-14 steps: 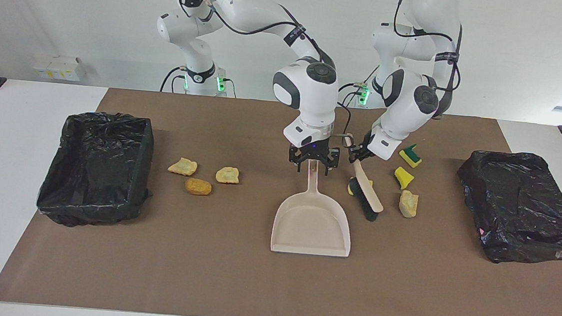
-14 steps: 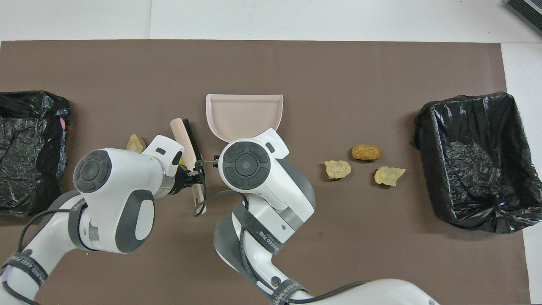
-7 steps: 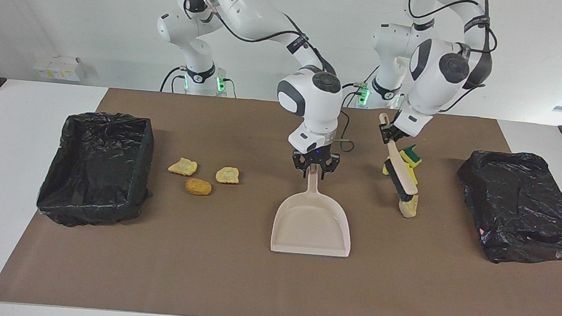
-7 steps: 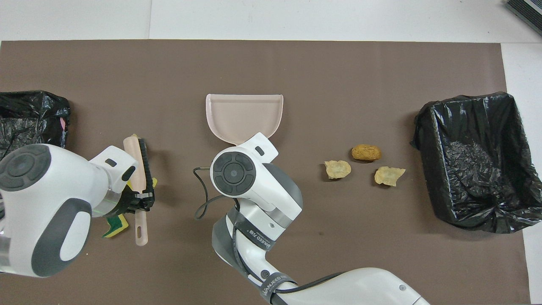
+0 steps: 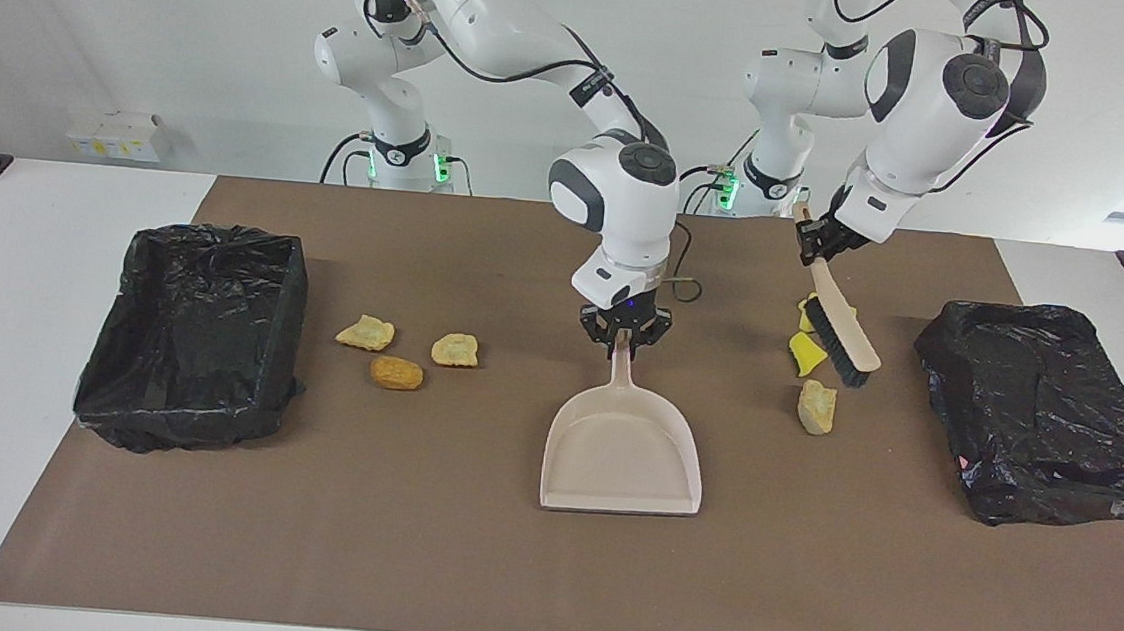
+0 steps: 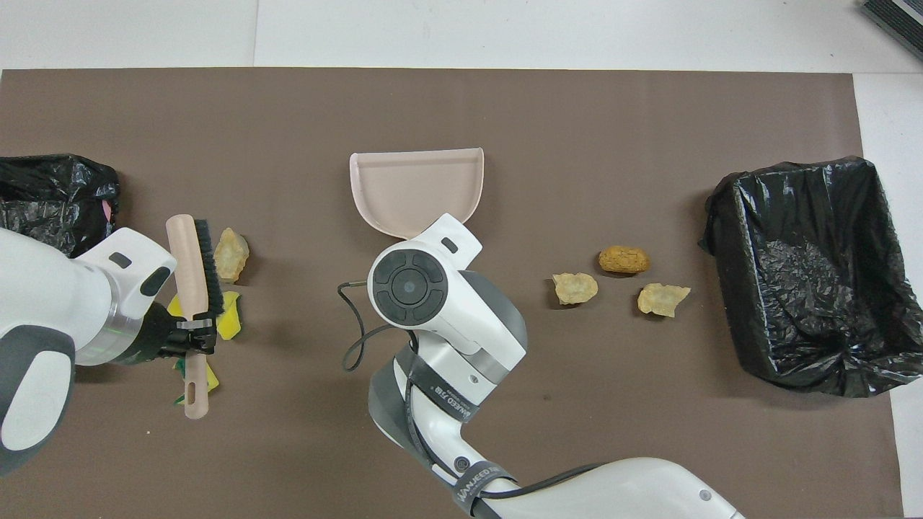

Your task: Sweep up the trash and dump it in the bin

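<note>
The trash, light soft yellow sponge chunks (image 5: 804, 354) and tan bread-like scraps (image 5: 396, 372), lies on the brown surface (image 5: 462, 568) for brushing, not gripping; left hand (image 5: 817, 246) clamps the brush handle (image 5: 823, 278), right hand (image 5: 623, 337) pinches the beige dustpan's handle (image 5: 623, 363).

Trash (image 5: 397, 372) scraps lie scattered in two clusters on mat.

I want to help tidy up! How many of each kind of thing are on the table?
Tan bread-like scraps: 4
Yellow sponge chunks: 2
Black bag-lined bins: 2
Beige plastic dustpan: 1
Beige hand brush with black bristles: 1
Total: 10
</note>
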Available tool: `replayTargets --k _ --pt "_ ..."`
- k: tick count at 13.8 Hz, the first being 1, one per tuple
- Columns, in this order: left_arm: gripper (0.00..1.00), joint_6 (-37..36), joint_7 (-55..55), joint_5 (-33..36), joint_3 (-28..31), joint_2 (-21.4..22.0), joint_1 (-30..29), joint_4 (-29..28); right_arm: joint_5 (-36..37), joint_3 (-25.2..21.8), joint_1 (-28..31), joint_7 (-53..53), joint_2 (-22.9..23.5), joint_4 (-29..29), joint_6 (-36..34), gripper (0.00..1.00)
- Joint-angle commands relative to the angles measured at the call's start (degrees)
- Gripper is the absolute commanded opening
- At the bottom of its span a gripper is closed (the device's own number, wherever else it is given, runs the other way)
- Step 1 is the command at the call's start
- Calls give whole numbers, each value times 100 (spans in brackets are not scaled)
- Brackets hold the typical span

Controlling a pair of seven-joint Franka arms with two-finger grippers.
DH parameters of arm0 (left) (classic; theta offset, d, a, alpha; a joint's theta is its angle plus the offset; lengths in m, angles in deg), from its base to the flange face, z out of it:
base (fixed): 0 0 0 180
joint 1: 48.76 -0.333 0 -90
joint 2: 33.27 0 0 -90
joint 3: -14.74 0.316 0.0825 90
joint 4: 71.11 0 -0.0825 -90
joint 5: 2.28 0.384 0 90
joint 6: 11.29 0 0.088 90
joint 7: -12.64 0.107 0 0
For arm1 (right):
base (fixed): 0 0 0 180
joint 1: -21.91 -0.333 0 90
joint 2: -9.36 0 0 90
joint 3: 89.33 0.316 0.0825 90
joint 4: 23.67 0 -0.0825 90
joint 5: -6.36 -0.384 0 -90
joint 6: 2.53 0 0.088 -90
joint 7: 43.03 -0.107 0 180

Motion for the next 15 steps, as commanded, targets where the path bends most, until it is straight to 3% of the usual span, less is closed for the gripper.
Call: replayTargets --k 1,4,7,10,13,15 --pt "0 -22 271 64 -54 63 -239 -110 112 66 310 1368 -439 -187 -298 0" --pt "0 170 252 12 -54 406 -301 -611 42 75 810 3550 -852 -240 -1036 0" --pt "0 1318 682 -802 -54 118 -248 -805 24 75 934 5202 -1195 -599 -1354 0" --pt "0 1673 1112 -1436 -54 -225 -239 -857 15 75 996 6995 -1380 -995 -1354 0" --pt "0 2392 1553 -1965 -54 -717 -240 -832 -37 75 1101 7782 -1565 -1329 -1441 0" --pt "0 2386 1650 -1966 -54 -824 -257 -814 -46 75 1145 8072 -1565 -1357 -1433 0"
